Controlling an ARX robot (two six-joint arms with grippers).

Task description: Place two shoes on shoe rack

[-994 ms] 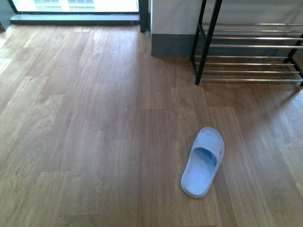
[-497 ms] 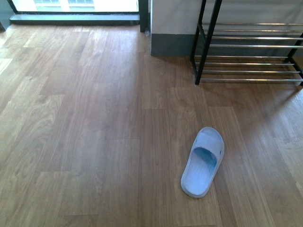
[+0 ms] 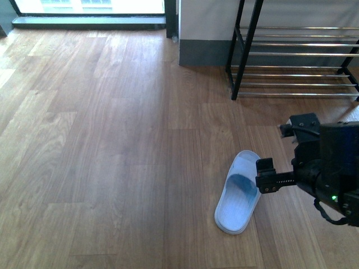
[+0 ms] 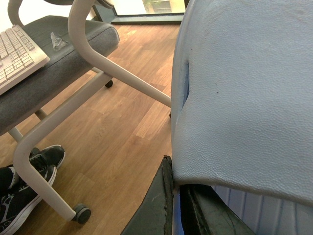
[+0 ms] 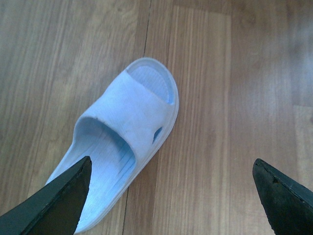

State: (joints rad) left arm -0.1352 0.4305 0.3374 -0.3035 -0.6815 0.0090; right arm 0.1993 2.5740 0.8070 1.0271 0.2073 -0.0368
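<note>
A pale blue slide [image 3: 238,193] lies on the wood floor, toe pointing toward the shoe rack [image 3: 297,56] at the back right. My right gripper [image 5: 171,164] is open just above the floor, one finger over the slide's heel side [image 5: 122,142], the other over bare floor. The right arm [image 3: 322,168] shows right of the slide. My left gripper [image 4: 177,196] is shut on the second pale blue slide [image 4: 244,88], which fills that view; this gripper is out of the front view. The black sneakers are out of the front view.
The rack has a black frame and chrome rods and stands against a wall. A window sill [image 3: 90,21] runs along the back left. The left wrist view shows an office chair [image 4: 58,63] with a keyboard [image 4: 17,49] on it, and black sneakers [image 4: 24,181].
My right arm has come into the front view from the right and now sits beside the slide on the floor. The slide has not moved.
</note>
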